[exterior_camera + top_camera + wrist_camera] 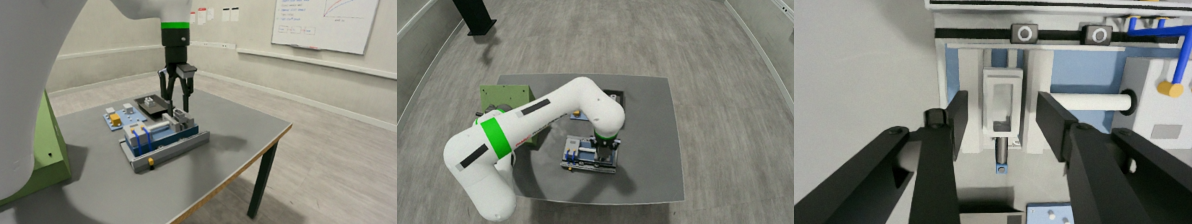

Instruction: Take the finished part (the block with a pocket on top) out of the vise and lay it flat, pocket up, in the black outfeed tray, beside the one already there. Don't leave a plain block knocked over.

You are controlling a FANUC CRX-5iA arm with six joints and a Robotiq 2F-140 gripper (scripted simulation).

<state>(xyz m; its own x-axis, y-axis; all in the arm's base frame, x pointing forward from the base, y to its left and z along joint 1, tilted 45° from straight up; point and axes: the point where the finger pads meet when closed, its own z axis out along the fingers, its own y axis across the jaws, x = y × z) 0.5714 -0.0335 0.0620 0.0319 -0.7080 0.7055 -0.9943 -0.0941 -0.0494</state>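
Observation:
The finished part (1002, 107), a light grey block with a rectangular pocket on top, sits upright between the jaws of the vise (164, 139). My gripper (1002, 106) is partly open and empty. It hangs straight down over the part, with one finger on each side and the tips just above it, not touching. The exterior view shows the gripper (177, 105) over the part (179, 116). In the overhead view the arm hides the part, and the gripper (605, 148) is over the right end of the vise (589, 153).
The black outfeed tray lies behind the vise and holds one pocketed block (149, 102). A blue plate (123, 115) to its left carries two plain grey blocks and a yellow block (115, 119). The green robot pedestal (47, 144) stands at the left.

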